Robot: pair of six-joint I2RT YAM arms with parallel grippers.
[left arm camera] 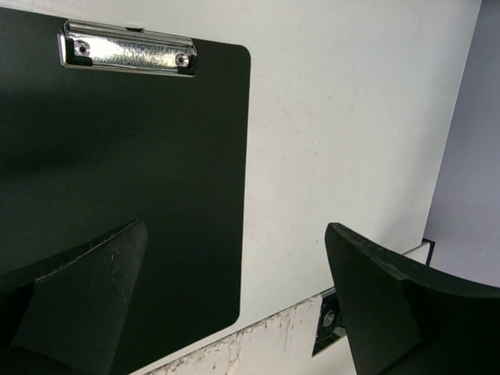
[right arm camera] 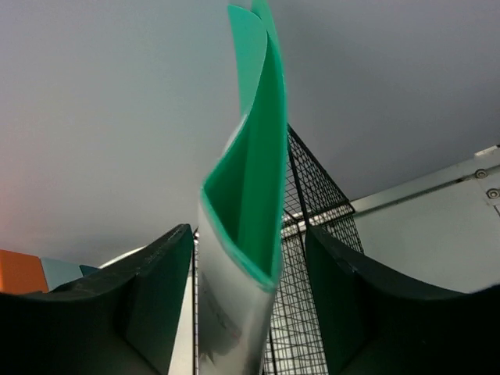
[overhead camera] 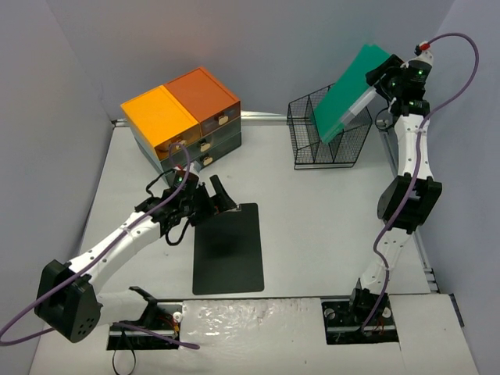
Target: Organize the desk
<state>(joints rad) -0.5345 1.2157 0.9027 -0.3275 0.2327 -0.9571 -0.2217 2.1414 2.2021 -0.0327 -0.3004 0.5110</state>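
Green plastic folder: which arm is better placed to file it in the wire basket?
Right. The green plastic folder sits inside the right gripper, tilted over the black wire basket; the left gripper hovers over the black clipboard.

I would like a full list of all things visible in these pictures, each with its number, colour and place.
desk: one, white, under everything.
clipboard: one, black, flat on the desk, left of centre.
drawer unit: one, orange and yellow tops, back left corner.
basket: one, black wire, back right.
folder: one, green, tilted, lower end in the basket.
left gripper: one, black, open, over the clipboard's far left corner.
right gripper: one, black, half closed, fingers on both sides of the folder's upper end.
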